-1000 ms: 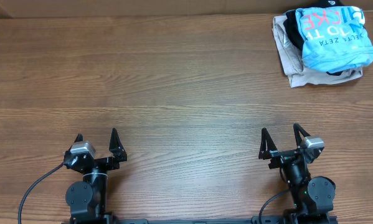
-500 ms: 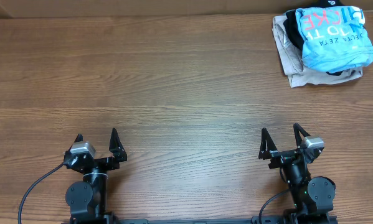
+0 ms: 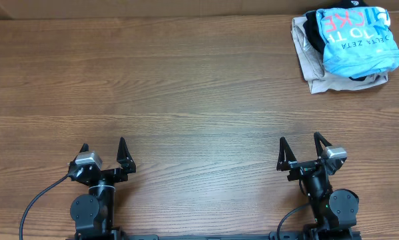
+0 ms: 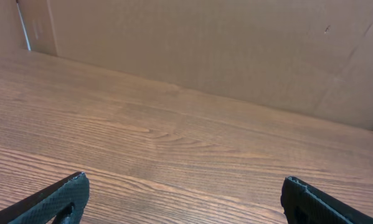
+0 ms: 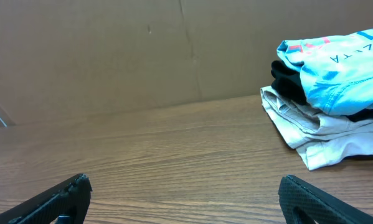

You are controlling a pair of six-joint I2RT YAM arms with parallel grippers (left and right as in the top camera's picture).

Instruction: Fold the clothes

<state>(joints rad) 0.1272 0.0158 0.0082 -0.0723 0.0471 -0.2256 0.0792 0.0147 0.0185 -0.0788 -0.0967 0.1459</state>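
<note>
Clothes (image 3: 356, 43), a sky-blue t-shirt, lie crumpled on top of a pile at the far right corner of the worktop (image 3: 186, 87). The pink and white lettering is creased and only partly readable, and in the right wrist view the fabric runs off the frame. A black garment (image 3: 311, 30) and a beige garment (image 3: 316, 77) lie beneath, mostly covered. At the worktop's near edge, the left claw (image 3: 103, 147) and the right claw (image 3: 299, 141) have their jaws spread wide, gripping nothing.

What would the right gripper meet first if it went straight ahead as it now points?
The way looks free over the table to the cardboard wall; the clothes pile sits just right of that line, possibly grazed.
</note>
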